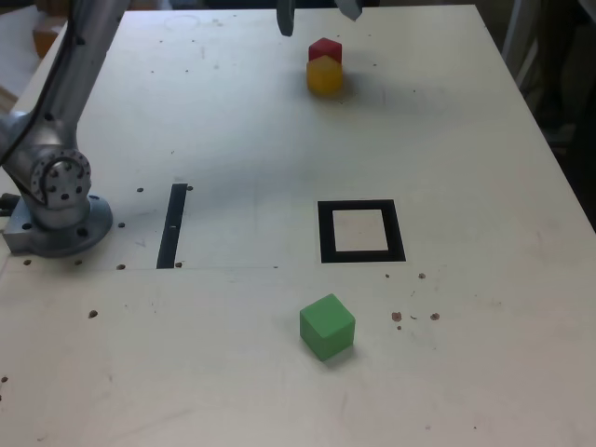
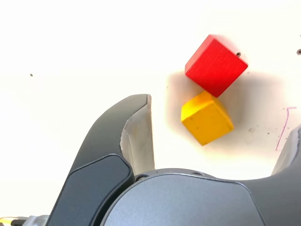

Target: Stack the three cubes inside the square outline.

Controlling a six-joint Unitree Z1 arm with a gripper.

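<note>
A matte red cube [image 1: 325, 48] and matte yellow cube [image 1: 324, 75] are seen touching at upper centre; a green cube [image 1: 327, 327] is set below the empty black square outline [image 1: 361, 256].

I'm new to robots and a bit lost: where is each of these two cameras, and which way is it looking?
Exterior view: off the arm, above the table, looking down across it; shows the arm's base and the hand.
Wrist view: on the arm's wrist, looking down past the open hand at the table.
Both show: the red cube touching the yellow cube.
</note>
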